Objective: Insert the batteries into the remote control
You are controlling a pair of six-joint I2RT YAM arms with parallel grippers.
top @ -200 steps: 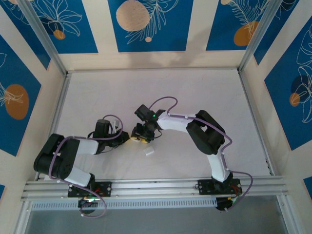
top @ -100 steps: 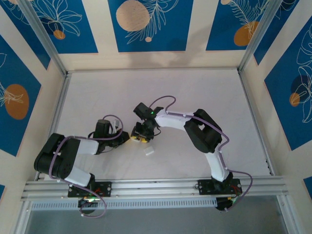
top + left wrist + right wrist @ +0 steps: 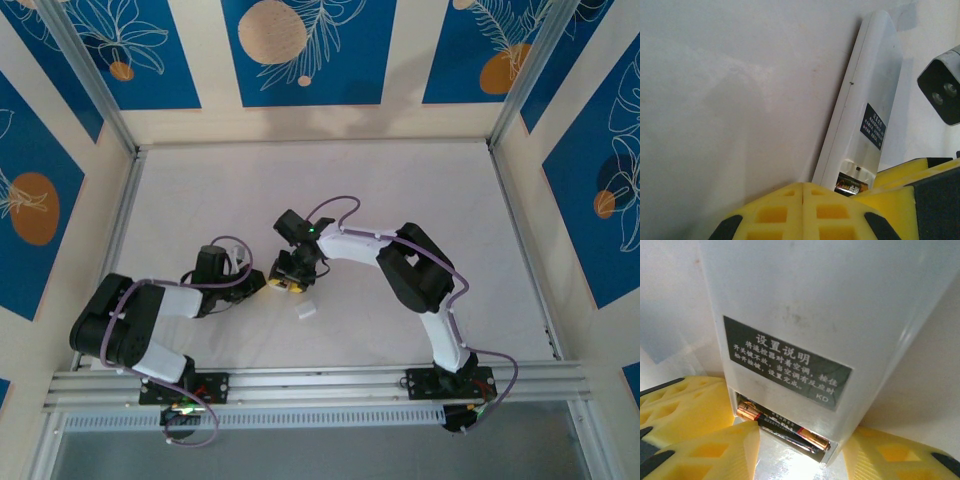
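At the middle of the white desk (image 3: 400, 180), both arms meet over the remote control (image 3: 805, 300), which stands tilted with its back showing. Below its dark printed label (image 3: 785, 360) the battery bay is uncovered. One battery (image 3: 785, 429) lies across the bay, its gold-orange end to the left. A second battery can be seen, its gold-orange end to the right.

The right gripper (image 3: 800, 440) has its yellow fingers spread apart. One fingertip (image 3: 747, 437) touches the bay just beside the first battery's gold end. The left gripper (image 3: 803, 192) has its fingers pressed together, with the remote's lower end just beyond their tips.

Over the last second the right arm's elbow drew in slightly, then settled; the left arm did not move. This looks like a fine nudge to seat a battery, not a fresh reach. A small loose white piece (image 3: 306, 312), probably the bay cover, lies near the grippers, so the cover is not yet back on.
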